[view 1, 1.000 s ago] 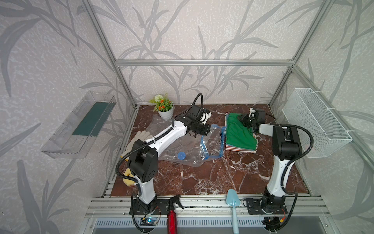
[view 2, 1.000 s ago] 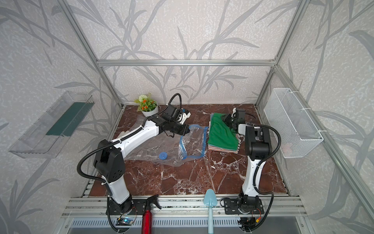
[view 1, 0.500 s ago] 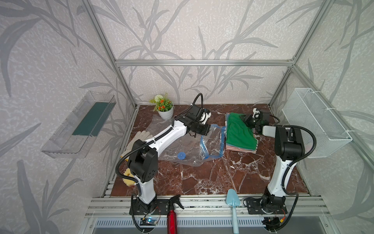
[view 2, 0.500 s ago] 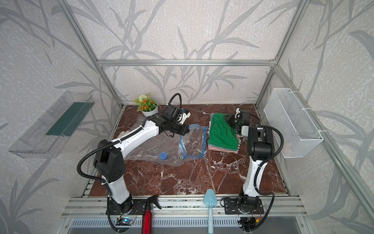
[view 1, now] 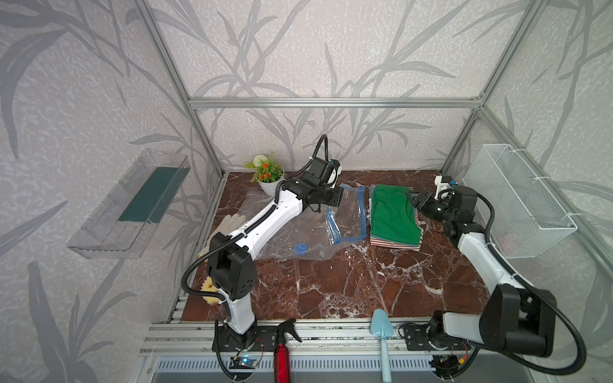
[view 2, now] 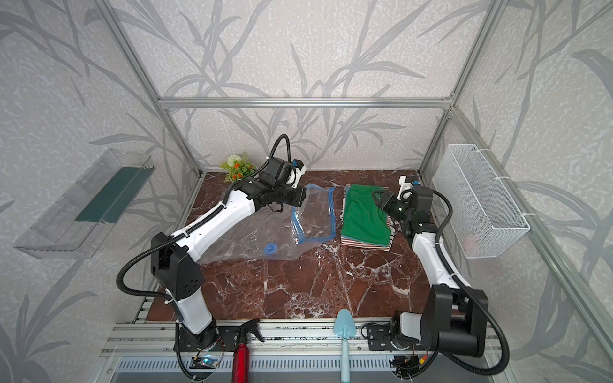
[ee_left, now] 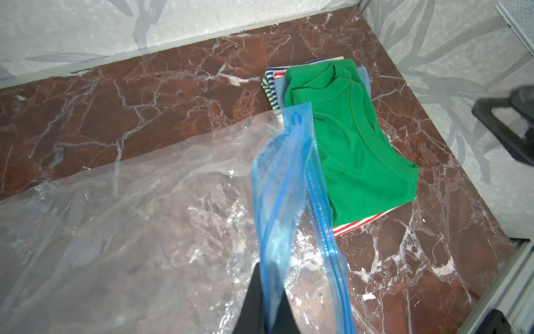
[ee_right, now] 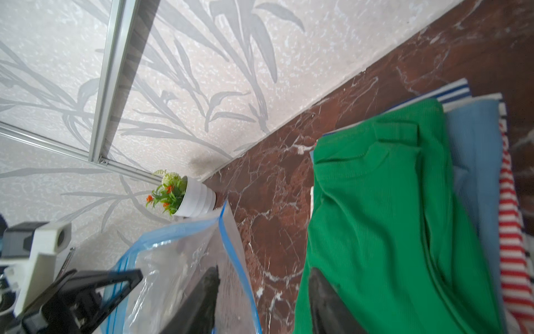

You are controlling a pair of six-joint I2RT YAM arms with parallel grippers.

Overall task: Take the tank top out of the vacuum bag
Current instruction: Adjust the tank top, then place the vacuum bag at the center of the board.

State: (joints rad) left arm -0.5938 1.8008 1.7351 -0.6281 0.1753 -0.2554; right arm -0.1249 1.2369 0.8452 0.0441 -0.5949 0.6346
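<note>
Left tool [ee_left: 267, 289]: clamped shut on blue zip strip [ee_left: 277, 185], lifting mouth of vacuum bag [view 1: 298, 228] off desk [view 1: 331, 282]; likely anchoring bag.

Right tool [ee_right: 264, 271]: jaws apart, nothing held, at edge of green tank top [view 1: 393, 212].

Tank top outside bag, atop folded striped stack [view 1: 394, 241], just beside bag mouth; removal looks done.

Room: wire basket [view 1: 520, 205] and back wall close to right arm; front desk bare, good for retreat.

Pale wallpaper [view 1: 298, 49] with grey leaves covers the walls behind aluminium rails [view 1: 331, 102]. A red-brown marble floor [view 1: 331, 282] fills the lower middle; a clear shelf [view 1: 109, 238] hangs left, a white wire basket [view 1: 517, 199] right.
</note>
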